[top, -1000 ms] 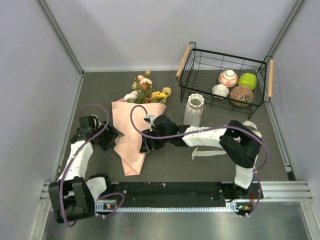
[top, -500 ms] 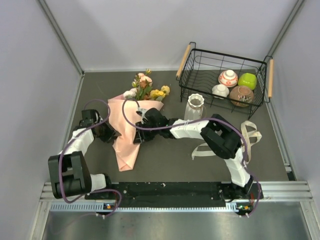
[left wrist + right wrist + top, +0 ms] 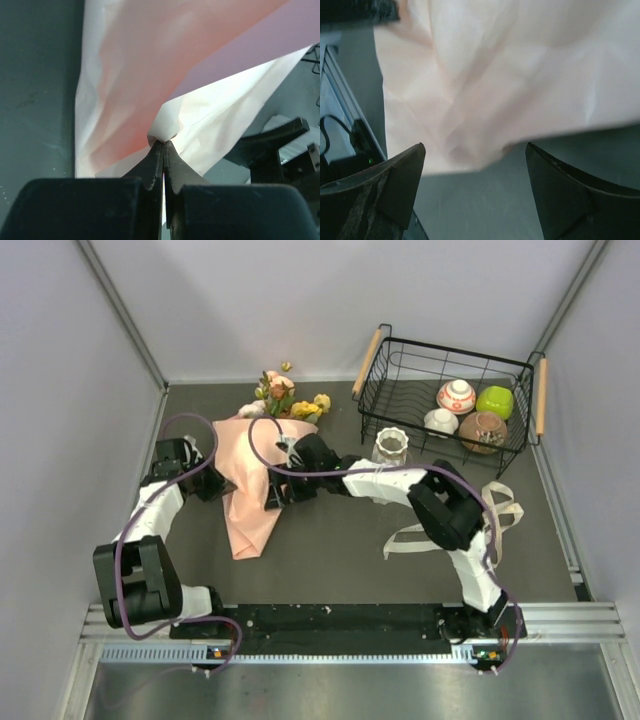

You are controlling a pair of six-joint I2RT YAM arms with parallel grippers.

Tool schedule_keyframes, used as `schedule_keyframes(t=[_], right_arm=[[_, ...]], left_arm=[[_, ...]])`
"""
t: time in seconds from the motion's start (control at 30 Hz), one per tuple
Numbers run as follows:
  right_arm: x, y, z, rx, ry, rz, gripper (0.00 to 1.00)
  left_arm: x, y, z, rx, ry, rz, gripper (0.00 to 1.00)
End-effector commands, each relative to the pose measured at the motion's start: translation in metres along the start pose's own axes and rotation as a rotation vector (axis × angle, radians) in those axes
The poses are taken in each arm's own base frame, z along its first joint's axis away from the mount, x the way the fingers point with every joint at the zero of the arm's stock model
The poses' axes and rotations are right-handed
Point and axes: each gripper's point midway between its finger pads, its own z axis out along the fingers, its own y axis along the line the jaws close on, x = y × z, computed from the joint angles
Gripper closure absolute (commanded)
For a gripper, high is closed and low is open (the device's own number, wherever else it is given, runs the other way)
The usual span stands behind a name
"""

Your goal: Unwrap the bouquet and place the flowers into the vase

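Note:
The bouquet (image 3: 250, 465) lies on the dark table, flowers (image 3: 283, 398) pointing to the back wall, salmon-pink paper (image 3: 245, 510) trailing toward the near edge. My left gripper (image 3: 215, 485) is shut on the paper's left edge; the left wrist view shows a fold of paper (image 3: 167, 131) pinched between the closed fingertips. At the wrap's right side my right gripper (image 3: 277, 492) stands open, with the paper (image 3: 510, 75) just beyond its fingertips (image 3: 415, 155) and nothing between them. The white ribbed vase (image 3: 391, 447) stands upright to the right of the bouquet.
A black wire basket (image 3: 448, 405) with wooden handles holds several small bowls at the back right. A beige ribbon (image 3: 478, 520) lies loose on the table at the right. Grey walls close in the left, back and right.
My left gripper has closed on the paper's left edge. The right gripper closed partway, then opened wide. The bouquet slid toward the back left with both arms following.

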Motion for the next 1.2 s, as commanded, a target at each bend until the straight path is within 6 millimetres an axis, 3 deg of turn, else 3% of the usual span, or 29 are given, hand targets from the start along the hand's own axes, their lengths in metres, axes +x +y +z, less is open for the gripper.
schedule_keyframes(t=[0.0, 0.07, 0.13, 0.2, 0.23, 0.3, 0.33, 0.43, 0.47, 0.53, 0.6, 0.63, 0.77, 0.83, 0.87, 0.9, 0.93, 1.0, 1.07, 1.1, 1.17], right_arm=[[-0.013, 0.054, -0.091, -0.04, -0.07, -0.144, 0.14], [0.004, 0.062, -0.111, -0.016, -0.06, -0.215, 0.1], [0.002, 0.085, -0.148, -0.021, -0.098, -0.272, 0.08], [0.004, 0.099, -0.173, -0.037, -0.123, -0.305, 0.07], [0.0, 0.114, -0.198, -0.06, -0.164, -0.321, 0.07], [-0.004, 0.124, -0.222, -0.066, -0.203, -0.341, 0.05], [-0.01, 0.133, -0.247, -0.065, -0.255, -0.358, 0.05], [-0.017, 0.136, -0.277, -0.03, -0.325, -0.396, 0.02], [-0.021, 0.133, -0.29, 0.004, -0.363, -0.411, 0.01], [-0.025, 0.122, -0.299, 0.044, -0.392, -0.402, 0.01], [-0.023, 0.11, -0.297, 0.063, -0.381, -0.366, 0.01], [-0.024, 0.104, -0.296, 0.069, -0.376, -0.346, 0.01], [-0.028, 0.104, -0.286, 0.059, -0.35, -0.316, 0.01], [-0.035, 0.101, -0.284, 0.087, -0.357, -0.306, 0.01], [-0.037, 0.099, -0.284, 0.1, -0.364, -0.304, 0.01], [-0.04, 0.097, -0.285, 0.117, -0.372, -0.304, 0.01], [-0.045, 0.093, -0.284, 0.145, -0.386, -0.3, 0.01], [-0.047, 0.088, -0.279, 0.161, -0.378, -0.299, 0.01], [-0.044, 0.079, -0.26, 0.174, -0.338, -0.279, 0.02], [-0.041, 0.074, -0.252, 0.177, -0.317, -0.267, 0.03], [-0.031, 0.062, -0.229, 0.179, -0.271, -0.227, 0.1]], left_arm=[[0.006, -0.029, -0.011, 0.154, 0.014, 0.08, 1.0], [0.013, -0.045, -0.016, 0.211, 0.037, 0.109, 1.0], [0.025, -0.064, -0.02, 0.243, 0.059, 0.145, 1.0], [0.043, -0.083, -0.02, 0.266, 0.086, 0.18, 1.0], [0.052, -0.093, -0.02, 0.281, 0.105, 0.176, 1.0], [0.071, -0.111, -0.018, 0.306, 0.128, 0.206, 1.0], [0.079, -0.116, -0.017, 0.309, 0.146, 0.186, 1.0], [0.107, -0.132, -0.009, 0.332, 0.194, 0.205, 0.99], [0.114, -0.136, -0.008, 0.337, 0.208, 0.217, 0.97], [0.136, -0.146, -0.006, 0.345, 0.255, 0.264, 0.89], [0.158, -0.158, -0.009, 0.373, 0.302, 0.312, 0.78], [0.165, -0.163, -0.012, 0.395, 0.317, 0.336, 0.68], [0.204, -0.183, -0.038, 0.536, 0.422, 0.454, 0.54], [0.207, -0.177, -0.052, 0.573, 0.406, 0.485, 0.32], [0.205, -0.174, -0.056, 0.581, 0.377, 0.495, 0.06], [0.209, -0.162, -0.056, 0.566, 0.367, 0.5, 0.01], [0.203, -0.162, -0.068, 0.594, 0.314, 0.521, 0.01], [0.197, -0.144, -0.07, 0.527, 0.254, 0.525, 0.02], [0.185, -0.14, -0.085, 0.529, 0.162, 0.527, 0.05], [0.175, -0.131, -0.083, 0.472, 0.101, 0.514, 0.12], [0.152, -0.124, -0.098, 0.428, -0.032, 0.487, 0.19]])
